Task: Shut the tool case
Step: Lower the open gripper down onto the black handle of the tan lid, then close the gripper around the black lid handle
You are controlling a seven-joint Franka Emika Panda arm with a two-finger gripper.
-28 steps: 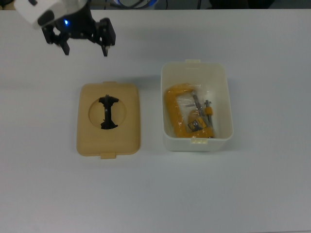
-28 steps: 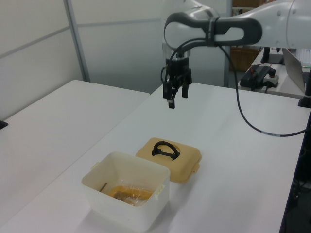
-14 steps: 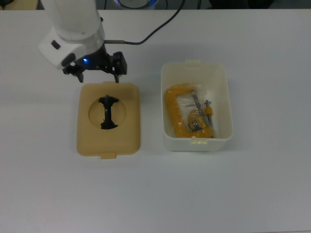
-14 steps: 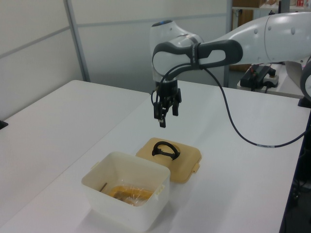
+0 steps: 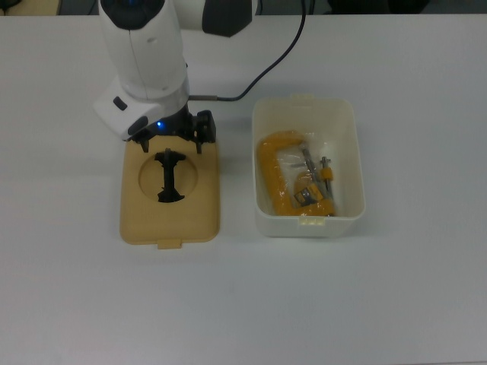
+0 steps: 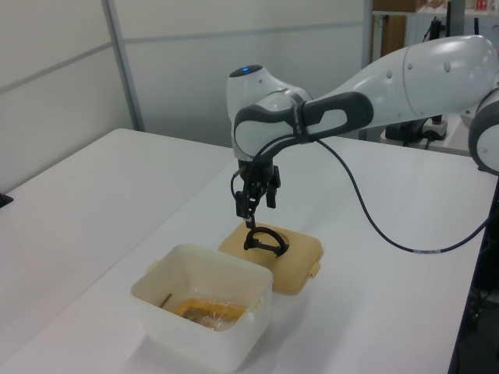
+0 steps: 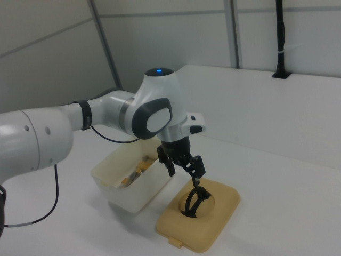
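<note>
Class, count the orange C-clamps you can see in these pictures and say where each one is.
1: the orange C-clamp lies inside the open white tub, at the lid's right in the top view.

This is a robotics lab. A white Franka arm (image 6: 374, 93) reaches over a plain white bench (image 6: 93, 202), its black cable (image 6: 374, 226) trailing behind. Beyond the bench stand pale partition panels (image 6: 195, 62) with grey metal posts, and past the arm sits a second desk carrying electronic gear (image 6: 409, 128).
</note>
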